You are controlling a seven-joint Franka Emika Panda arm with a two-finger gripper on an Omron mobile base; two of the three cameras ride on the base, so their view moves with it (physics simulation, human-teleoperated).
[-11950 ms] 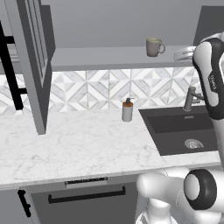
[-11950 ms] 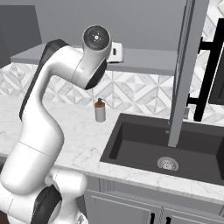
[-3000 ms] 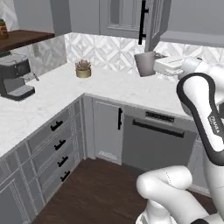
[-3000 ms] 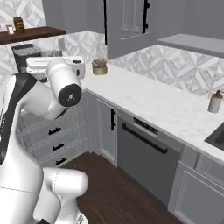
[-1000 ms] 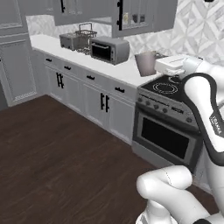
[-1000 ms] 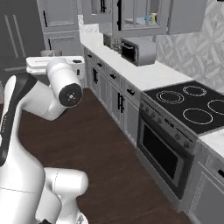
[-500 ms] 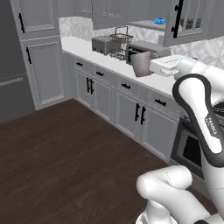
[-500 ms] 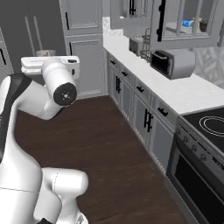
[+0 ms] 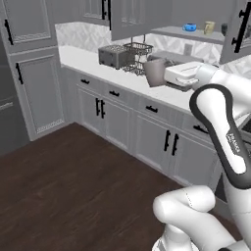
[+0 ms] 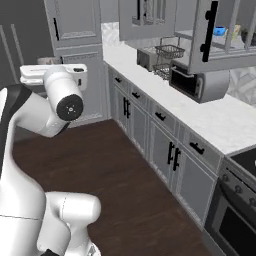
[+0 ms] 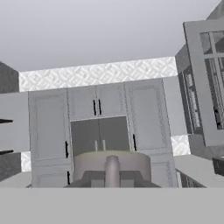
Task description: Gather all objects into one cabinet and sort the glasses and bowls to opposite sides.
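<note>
My gripper (image 9: 165,76) is shut on the grey-taupe mug (image 9: 155,72) and holds it out level in front of the arm, above the counter edge. In the hand view the same mug (image 11: 111,165) sits at the bottom between the fingertips (image 11: 89,178), its handle facing the camera. The open wall cabinet (image 9: 196,35) is at the upper right. Its shelf carries the small blue bowl (image 9: 190,27) and the cream mug (image 9: 209,27). From the right base view the blue bowl (image 10: 219,31) shows behind the cabinet door and its black bar handle (image 10: 212,25). A dark shape sits at the shelf's right end.
A toaster (image 9: 114,56) and a wire dish rack (image 9: 137,54) stand on the white counter (image 9: 78,55). A toaster oven (image 10: 199,85) sits under the open cabinet. A stove (image 10: 244,161) is at the lower right. Dark wood floor (image 10: 130,170) lies open before the base cabinets.
The whole scene has shifted across both base views, so the base has moved. The open cabinet with the blue bowl and cream mug now sits closer. The mug stays in the gripper.
</note>
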